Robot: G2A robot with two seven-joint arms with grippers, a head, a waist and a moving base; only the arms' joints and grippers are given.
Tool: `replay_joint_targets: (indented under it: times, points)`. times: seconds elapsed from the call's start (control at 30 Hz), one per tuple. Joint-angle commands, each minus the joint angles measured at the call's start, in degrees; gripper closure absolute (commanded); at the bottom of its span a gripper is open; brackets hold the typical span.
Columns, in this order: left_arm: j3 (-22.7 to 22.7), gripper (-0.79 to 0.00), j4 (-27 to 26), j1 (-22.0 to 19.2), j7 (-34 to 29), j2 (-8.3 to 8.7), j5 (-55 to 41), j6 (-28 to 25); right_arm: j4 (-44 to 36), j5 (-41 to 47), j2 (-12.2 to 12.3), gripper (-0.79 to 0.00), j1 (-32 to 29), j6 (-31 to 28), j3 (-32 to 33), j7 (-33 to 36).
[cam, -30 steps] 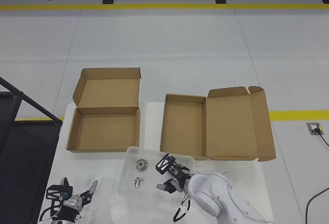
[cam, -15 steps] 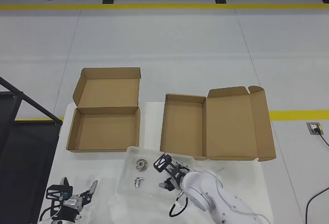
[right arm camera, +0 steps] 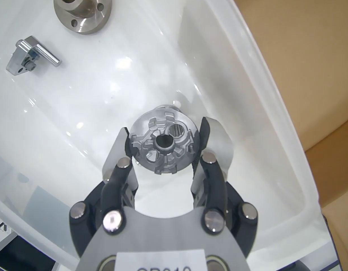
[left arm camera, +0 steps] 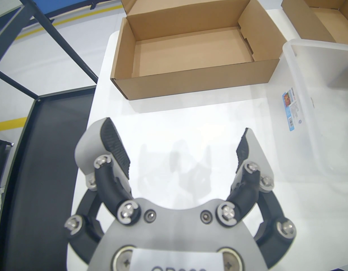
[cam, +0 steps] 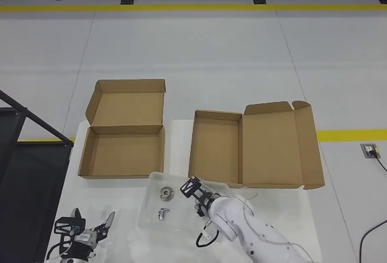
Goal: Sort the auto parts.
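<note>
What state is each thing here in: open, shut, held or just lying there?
Left box: open, empty.
Right box: open, empty.
Plastic bin: uncovered, holds parts.
Round toothed part: clamped in the right gripper.
Flanged hub: lying loose in bin.
Small bracket: lying loose in bin.
Left gripper: open, empty.

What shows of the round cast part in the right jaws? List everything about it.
The round cast part is dull grey, rough-surfaced metal. Its face, turned toward the wrist camera, has a central bore, a splined hole beside it, and raised blocky ribs around them. The right jaws are shut on opposite sides of its rim. It is inside the clear plastic bin, near the wall beside the cardboard box, apart from the flange and the bracket. Whether it touches the bin floor cannot be told.
</note>
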Motion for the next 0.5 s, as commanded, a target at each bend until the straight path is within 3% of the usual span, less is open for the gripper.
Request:
replay_joint_targets:
  times: [0.0,0.07,0.47]
  points:
    - [0.00,-0.785,0.00,0.00,0.00,0.00,0.00,0.00,-0.08,-0.32,-0.18,-0.105,0.07,0.20,0.06,0.17]
    - [0.00,-0.785,0.00,0.00,0.00,0.00,0.00,0.00,-0.79,-0.82,-0.23,0.000,-0.07,0.45,0.44,0.34]
    - [0.00,-0.785,0.00,0.00,0.00,0.00,0.00,0.00,-23.58,-0.48,2.52,0.000,-6.83,-9.21,11.20,-3.47]
